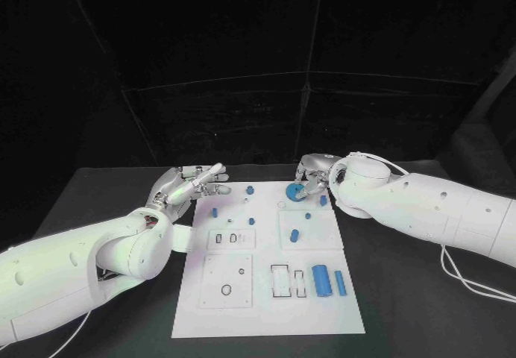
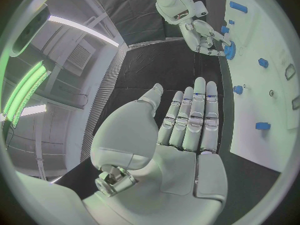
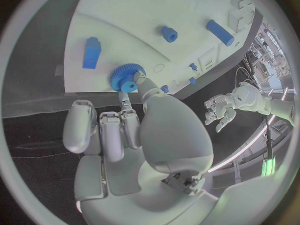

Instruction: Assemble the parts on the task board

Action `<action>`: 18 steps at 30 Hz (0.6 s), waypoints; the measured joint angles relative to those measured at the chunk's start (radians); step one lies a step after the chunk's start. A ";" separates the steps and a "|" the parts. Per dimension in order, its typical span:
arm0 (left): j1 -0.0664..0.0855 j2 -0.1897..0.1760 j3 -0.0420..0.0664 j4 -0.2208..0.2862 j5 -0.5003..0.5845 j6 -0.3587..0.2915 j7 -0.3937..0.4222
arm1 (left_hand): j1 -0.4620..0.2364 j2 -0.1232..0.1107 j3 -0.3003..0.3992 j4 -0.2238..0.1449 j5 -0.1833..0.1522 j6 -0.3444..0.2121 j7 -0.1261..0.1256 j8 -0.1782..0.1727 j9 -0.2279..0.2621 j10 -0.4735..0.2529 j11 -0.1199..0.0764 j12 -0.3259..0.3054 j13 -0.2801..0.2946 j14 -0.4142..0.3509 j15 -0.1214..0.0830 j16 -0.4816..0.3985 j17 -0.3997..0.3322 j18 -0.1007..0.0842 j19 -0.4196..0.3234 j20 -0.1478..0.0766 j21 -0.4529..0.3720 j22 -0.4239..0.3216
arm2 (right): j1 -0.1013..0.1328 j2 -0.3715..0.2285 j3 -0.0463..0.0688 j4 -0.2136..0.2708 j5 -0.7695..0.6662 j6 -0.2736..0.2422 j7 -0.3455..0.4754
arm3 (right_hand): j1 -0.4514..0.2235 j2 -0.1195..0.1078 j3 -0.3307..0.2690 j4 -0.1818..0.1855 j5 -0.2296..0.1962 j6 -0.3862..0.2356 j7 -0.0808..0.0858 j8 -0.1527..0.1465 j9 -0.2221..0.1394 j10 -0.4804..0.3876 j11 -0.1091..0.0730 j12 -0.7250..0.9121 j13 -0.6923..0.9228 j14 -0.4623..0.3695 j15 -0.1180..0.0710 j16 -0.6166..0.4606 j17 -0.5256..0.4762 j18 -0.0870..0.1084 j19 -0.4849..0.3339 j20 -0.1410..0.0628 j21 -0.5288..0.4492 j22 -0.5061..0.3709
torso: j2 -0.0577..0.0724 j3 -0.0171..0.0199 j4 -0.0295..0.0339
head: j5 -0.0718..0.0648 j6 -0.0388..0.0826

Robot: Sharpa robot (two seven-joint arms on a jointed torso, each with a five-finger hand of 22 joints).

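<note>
A black table (image 1: 419,298) is spreading across the scene, its dark top running out on every side toward a black backdrop (image 1: 258,82) that is hanging behind its far edge. White cables (image 1: 464,277) are trailing in loops over the tabletop toward the near right side. A thin white cable (image 1: 67,333) is also lying across the table at the near left corner.

The right hand (image 3: 134,130) pinched a blue toothed gear (image 3: 125,78) at the edge of the white task board (image 3: 156,15), where a blue block (image 3: 91,52), a small blue round piece (image 3: 169,33) and a blue bar (image 3: 220,32) lay apart, while the left hand (image 3: 220,108) hung open beyond.
</note>
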 measured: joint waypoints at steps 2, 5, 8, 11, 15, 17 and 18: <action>0.000 0.000 0.000 0.000 0.000 0.000 0.000 | 0.000 0.000 0.000 0.000 0.000 0.000 0.000 0.000 0.000 0.000 0.000 0.000 0.000 0.000 0.000 0.000 0.001 0.000 0.000 0.000 0.000 -0.001 | -0.001 -0.002 0.000 0.009 -0.005 -0.014 0.000 | -0.002 0.003 0.007 0.001 0.000 0.000 0.000 0.000 0.000 0.005 -0.002 0.007 0.000 0.003 -0.003 0.000 0.000 0.000 0.003 -0.003 0.004 0.013 | 0.000 -0.0002 0.0000 | 0.000 0.001; 0.000 -0.001 0.000 0.000 0.000 0.000 -0.001 | 0.000 0.000 0.000 0.000 0.000 0.000 0.000 0.000 0.000 0.000 0.000 0.000 0.000 0.000 0.000 0.000 0.001 0.000 0.000 0.000 0.000 -0.001 | -0.002 -0.007 0.000 0.035 -0.012 -0.041 0.000 | -0.005 0.006 0.018 -0.002 0.014 0.001 0.001 -0.007 -0.003 0.005 -0.002 0.007 0.000 0.000 -0.007 0.000 0.000 0.000 0.005 -0.005 0.007 0.021 | 0.000 -0.0002 0.0000 | 0.003 0.002; 0.000 -0.002 0.000 0.000 0.000 0.001 -0.001 | 0.000 0.000 0.000 0.000 0.000 0.000 0.000 0.000 0.000 0.000 0.000 0.000 0.000 0.000 0.000 0.000 0.001 0.000 0.000 0.000 0.000 -0.001 | -0.002 -0.011 0.000 0.073 -0.020 -0.068 0.000 | -0.006 0.007 0.023 -0.004 0.024 0.001 0.001 -0.013 -0.004 0.005 -0.002 0.007 0.000 0.000 -0.007 0.000 0.000 0.000 0.007 -0.007 0.010 0.023 | 0.000 -0.0003 0.0000 | 0.007 0.002; 0.000 -0.003 0.000 0.000 0.000 0.001 -0.001 | 0.000 0.000 0.000 0.000 0.000 0.000 0.000 0.000 0.000 0.000 0.000 0.000 0.000 0.000 0.000 0.000 0.001 0.000 0.000 0.000 0.000 -0.001 | -0.002 -0.008 0.000 0.108 -0.033 -0.096 -0.001 | -0.010 0.003 0.031 -0.004 0.035 0.001 0.001 -0.019 -0.008 0.005 -0.002 0.007 0.000 0.000 -0.007 0.000 0.000 0.000 0.008 -0.008 0.012 0.026 | 0.000 -0.0006 0.0003 | 0.010 0.003; 0.000 -0.004 0.000 -0.003 0.000 0.001 -0.002 | 0.000 0.000 0.000 0.000 0.000 0.000 0.000 0.000 0.000 0.000 0.000 0.000 0.000 0.000 0.000 0.000 0.001 0.000 0.000 0.000 0.000 -0.001 | -0.002 0.021 0.000 0.134 -0.065 -0.127 -0.009 | -0.015 -0.002 0.034 -0.007 0.036 0.001 0.001 -0.023 -0.008 0.005 -0.002 0.007 0.000 0.000 -0.007 0.000 0.000 0.000 0.008 -0.008 0.012 0.030 | -0.001 -0.0002 0.0024 | 0.016 0.005; 0.000 -0.005 0.000 -0.005 0.000 0.001 -0.002 | 0.000 0.000 0.000 0.000 0.000 0.000 0.000 0.000 0.000 0.000 0.000 0.000 0.000 0.000 0.000 0.000 0.000 0.000 0.000 0.000 0.000 -0.001 | -0.002 0.041 0.000 0.139 -0.082 -0.139 -0.014 | -0.015 -0.002 0.034 -0.007 0.036 0.001 0.001 -0.025 -0.008 0.005 -0.002 0.007 0.000 0.000 -0.007 0.000 0.000 0.000 0.008 -0.008 0.012 0.030 | 0.000 -0.0003 0.0031 | 0.017 0.005; 0.000 -0.006 0.000 -0.006 0.000 0.001 -0.002 | 0.000 0.000 0.000 0.000 0.000 0.000 0.000 0.000 0.000 0.000 0.000 0.000 0.000 0.000 0.000 0.000 0.000 0.000 0.000 0.000 0.000 -0.001 | -0.002 0.054 0.000 0.141 -0.092 -0.146 -0.016 | -0.015 -0.002 0.034 -0.007 0.036 0.001 0.001 -0.027 -0.008 0.005 -0.002 0.007 0.000 0.000 -0.007 0.000 0.000 0.000 0.008 -0.008 0.012 0.030 | 0.000 -0.0004 0.0038 | 0.018 0.005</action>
